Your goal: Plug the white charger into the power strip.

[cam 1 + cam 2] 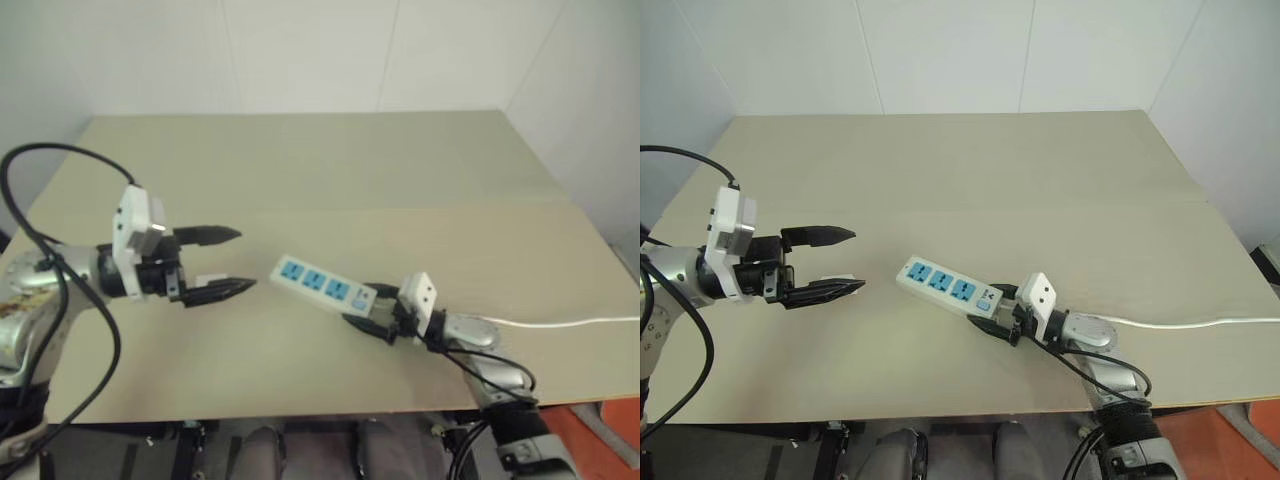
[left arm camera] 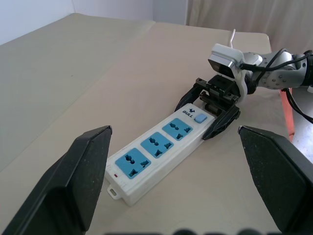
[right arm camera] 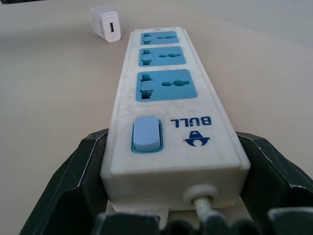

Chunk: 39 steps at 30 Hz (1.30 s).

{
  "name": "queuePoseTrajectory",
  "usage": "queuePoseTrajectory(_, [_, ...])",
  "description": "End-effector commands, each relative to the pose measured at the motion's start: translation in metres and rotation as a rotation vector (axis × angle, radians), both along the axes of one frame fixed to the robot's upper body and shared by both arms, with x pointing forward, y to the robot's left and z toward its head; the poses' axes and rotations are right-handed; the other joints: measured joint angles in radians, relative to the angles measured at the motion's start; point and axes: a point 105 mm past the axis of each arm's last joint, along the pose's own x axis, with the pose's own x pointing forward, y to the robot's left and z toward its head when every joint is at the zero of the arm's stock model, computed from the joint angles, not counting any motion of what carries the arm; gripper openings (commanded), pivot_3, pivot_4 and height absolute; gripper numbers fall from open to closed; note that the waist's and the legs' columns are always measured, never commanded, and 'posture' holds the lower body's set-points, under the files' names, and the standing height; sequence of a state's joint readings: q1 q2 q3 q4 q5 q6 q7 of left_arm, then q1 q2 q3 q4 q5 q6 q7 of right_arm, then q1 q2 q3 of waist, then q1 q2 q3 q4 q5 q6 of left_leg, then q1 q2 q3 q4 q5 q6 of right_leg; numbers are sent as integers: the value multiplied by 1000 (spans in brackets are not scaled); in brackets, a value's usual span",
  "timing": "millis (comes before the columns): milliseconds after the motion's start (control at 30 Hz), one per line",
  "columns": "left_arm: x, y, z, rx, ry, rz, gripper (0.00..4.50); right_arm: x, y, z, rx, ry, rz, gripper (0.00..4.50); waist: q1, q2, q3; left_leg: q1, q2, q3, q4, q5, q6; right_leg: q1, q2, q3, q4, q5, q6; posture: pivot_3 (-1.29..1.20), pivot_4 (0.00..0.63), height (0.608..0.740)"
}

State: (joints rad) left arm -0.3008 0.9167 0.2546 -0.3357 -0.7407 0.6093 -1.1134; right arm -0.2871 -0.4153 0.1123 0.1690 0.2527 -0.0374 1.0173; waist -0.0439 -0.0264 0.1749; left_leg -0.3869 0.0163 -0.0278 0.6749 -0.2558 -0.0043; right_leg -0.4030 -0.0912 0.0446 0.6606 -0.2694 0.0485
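The power strip (image 1: 320, 283), a white bar with three blue sockets, lies at an angle on the table. My right gripper (image 1: 362, 305) is at its switch end, one black finger pressed against each long side, shut on it. The strip's thin white cord (image 1: 570, 322) runs off to the right. The white charger (image 3: 105, 23) lies on the table just beyond the strip's far end; from the head view the white charger (image 1: 207, 279) peeks out behind my left gripper's lower finger. My left gripper (image 1: 247, 260) hovers above the table left of the strip, open and holding nothing.
The beige table (image 1: 300, 170) stretches bare toward white walls at the back. Its front edge runs close below both arms. Black cables loop from my left arm (image 1: 60, 290) at the left edge.
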Motion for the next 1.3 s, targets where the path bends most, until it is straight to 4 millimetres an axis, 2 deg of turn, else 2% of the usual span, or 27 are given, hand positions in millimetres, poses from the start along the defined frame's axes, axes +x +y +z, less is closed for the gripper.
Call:
queuePoseTrajectory(33, [0, 3, 11, 18, -60, -1, 4500, 2, -7, 14, -15, -51, 46, 3413, 1, 0, 0, 0, 0, 0, 0, 0, 0, 0, 0, 0, 0, 0, 0, 0, 150, 740])
queuePoseTrajectory(333, [2, 10, 12, 52, -64, -6, 4500, 5, -28, 30, -96, -69, 147, 3413, 1, 0, 0, -1, 0, 0, 0, 0, 0, 0, 0, 0, 0, 0, 0, 0, 150, 740])
queuePoseTrajectory(467, [4, 19, 14, 77, -60, 11, 4500, 4, -33, 32, -111, -60, 178, 3413, 0, 0, 0, -1, 0, 0, 0, 0, 0, 0, 0, 0, -1, 0, 0, 0, 150, 740])
queuePoseTrajectory(600, [9, 35, 18, 113, -56, 52, 4500, -5, -32, 28, -129, -41, 238, 3413, 1, 0, 0, -1, 0, 0, 0, 0, 0, 0, 0, 0, -1, 0, 0, 0, 150, 740])
queuePoseTrajectory(800, [14, 54, 23, 201, -11, 29, 4500, -12, -19, 25, -94, -22, 305, 3413, 1, 0, 0, -1, 0, 0, 0, 0, 0, -1, 0, -1, -1, 0, 0, 0, 150, 740])
queuePoseTrajectory(933, [25, 58, 25, 291, 32, -9, 4500, -11, 1, 24, -32, -39, 323, 3413, 0, -1, 1, -1, 1, 0, 1, 0, 0, -1, 2, -2, 0, 0, 0, 0, 150, 740])
queuePoseTrajectory(1033, [39, 58, 23, 329, 75, 12, 4500, -16, 9, 18, -31, -34, 359, 3413, 0, 0, 1, -1, 0, 0, 1, 0, 0, -1, 2, -1, 1, 0, 0, 0, 150, 740])
queuePoseTrajectory(1167, [71, 54, 21, 444, 126, 159, 4500, -20, 14, 11, -38, -13, 405, 3413, 3, -1, 1, -3, 0, -1, 2, 0, 0, -1, 2, -2, 1, 0, 0, 0, 150, 740])
queuePoseTrajectory(1300, [68, 42, 22, 560, 168, 68, 4500, -17, 17, 9, -44, -7, 422, 3413, -6, -1, 2, -3, 0, -1, 2, 0, 0, -2, 2, -1, 1, 0, 0, 0, 150, 740])
